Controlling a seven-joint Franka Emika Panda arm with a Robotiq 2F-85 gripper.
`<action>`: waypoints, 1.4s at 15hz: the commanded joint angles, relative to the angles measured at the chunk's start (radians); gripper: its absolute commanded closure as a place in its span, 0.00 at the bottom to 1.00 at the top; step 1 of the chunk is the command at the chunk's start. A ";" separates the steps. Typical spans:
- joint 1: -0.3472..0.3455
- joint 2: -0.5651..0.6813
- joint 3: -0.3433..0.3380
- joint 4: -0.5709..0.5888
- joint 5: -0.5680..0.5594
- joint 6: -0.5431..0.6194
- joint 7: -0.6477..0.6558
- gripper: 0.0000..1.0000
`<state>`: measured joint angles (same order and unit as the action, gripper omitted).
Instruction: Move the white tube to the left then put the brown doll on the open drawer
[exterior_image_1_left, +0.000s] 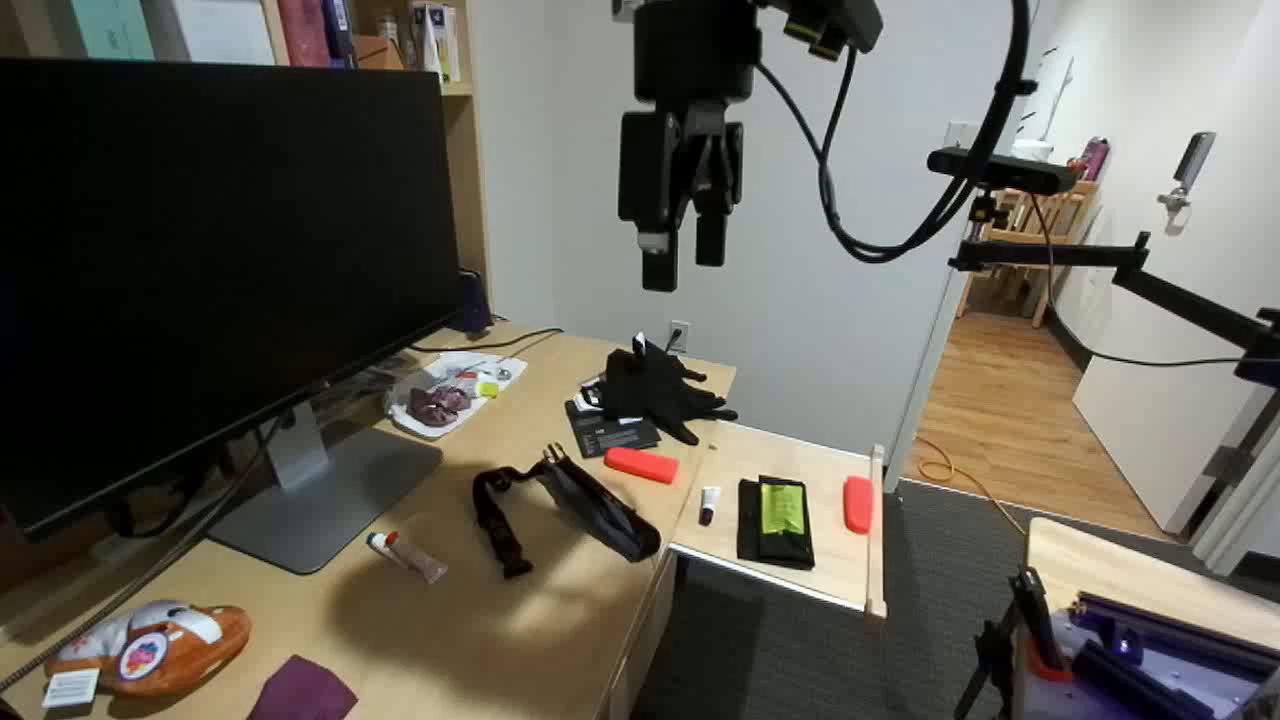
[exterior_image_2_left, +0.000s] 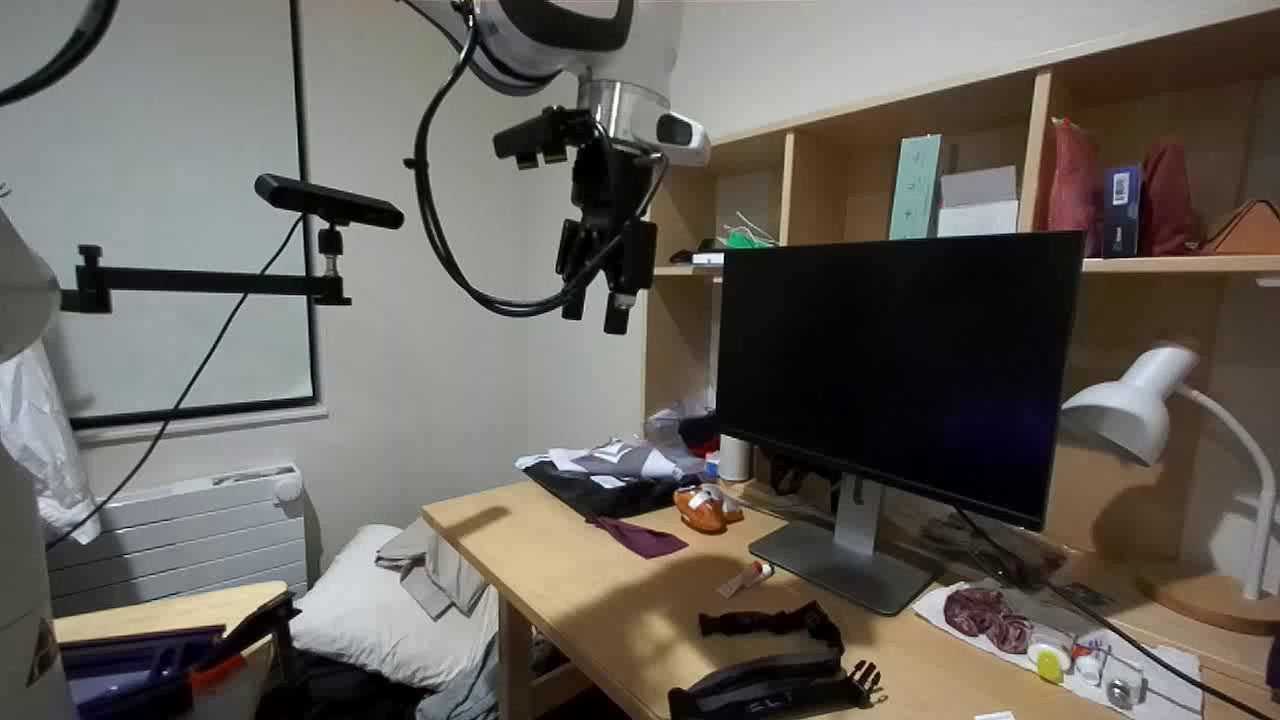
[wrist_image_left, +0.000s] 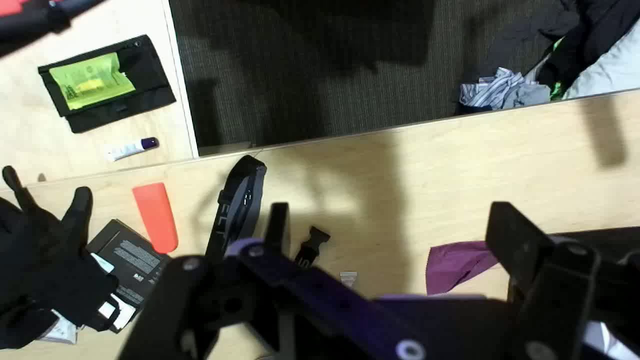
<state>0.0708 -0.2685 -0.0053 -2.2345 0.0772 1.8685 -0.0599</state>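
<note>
The white tube (exterior_image_1_left: 709, 505), small with a dark cap, lies in the open drawer (exterior_image_1_left: 785, 452). In the wrist view the tube (wrist_image_left: 129, 149) is near the drawer's (wrist_image_left: 30, 142) desk-side edge. The brown doll (exterior_image_1_left: 205, 655), an orange-brown plush with a tag, lies on the desk; it also shows beside the monitor in an exterior view (exterior_image_2_left: 702, 516). I cannot make it out in the wrist view. My gripper (exterior_image_1_left: 684, 258) is high above the desk, apart from everything. In the wrist view its fingers (wrist_image_left: 387, 217) are wide apart with nothing between them.
The drawer also holds a black pouch with a yellow-green packet (exterior_image_1_left: 783, 508) and a red piece (exterior_image_1_left: 858, 504). On the desk are a black belt bag (exterior_image_1_left: 600, 510), black gloves (exterior_image_1_left: 655, 390), a red case (exterior_image_1_left: 642, 465), a clear tube (exterior_image_1_left: 410, 560), a purple cloth (exterior_image_1_left: 303, 690) and a monitor (exterior_image_1_left: 220, 260).
</note>
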 joint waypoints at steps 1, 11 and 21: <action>-0.011 0.000 0.010 0.002 0.003 -0.002 -0.002 0.00; -0.031 0.252 0.017 0.052 -0.063 0.337 0.092 0.00; -0.008 0.505 0.014 0.139 -0.240 0.508 0.074 0.00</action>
<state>0.0683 0.2383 0.0033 -2.0950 -0.1625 2.3790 0.0138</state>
